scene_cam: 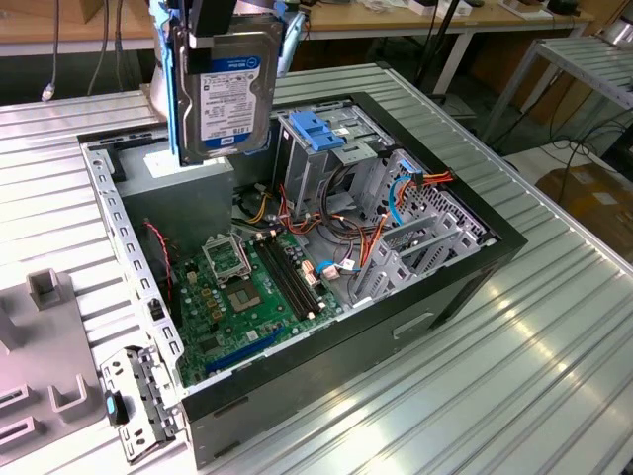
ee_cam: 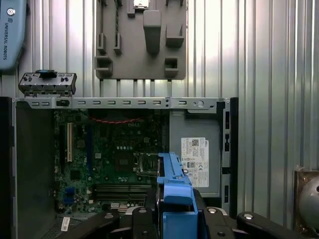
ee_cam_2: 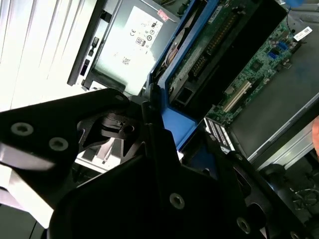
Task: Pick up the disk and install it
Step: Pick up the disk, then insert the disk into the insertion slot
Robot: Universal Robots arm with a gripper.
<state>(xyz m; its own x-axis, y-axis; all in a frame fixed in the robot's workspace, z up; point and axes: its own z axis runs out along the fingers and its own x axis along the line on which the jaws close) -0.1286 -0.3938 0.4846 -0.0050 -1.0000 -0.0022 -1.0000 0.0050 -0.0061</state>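
In the exterior view, the black gripper (scene_cam: 216,30) was pinched on the top edge of the disk (scene_cam: 226,94), a flat silver metal hard drive with a white-and-blue label and bright blue plastic rails. The disk hung upright in the air above the far end of the black open computer case (scene_cam: 326,381), which lay on its side on the ribbed metal table (scene_cam: 554,327). Inside the case sat a green motherboard (scene_cam: 237,297), a grey power-supply box (scene_cam: 178,183) directly below the disk, and a grey drive cage (scene_cam: 297,163) topped by a blue plastic bracket (scene_cam: 315,129), with orange and red cables beside it.

In the second wrist view, the black fingers (ee_cam_2: 149,107) pressed against the blue rail; the pad contact itself seemed partly hidden. The disk's underside faced the power-supply box with its white sticker (ee_cam_2: 134,35).

In the first wrist view, the blue rail stood between the fingers, over the case interior, and a grey fixture plate (ee_cam: 134,55) lay on the table beyond the case.
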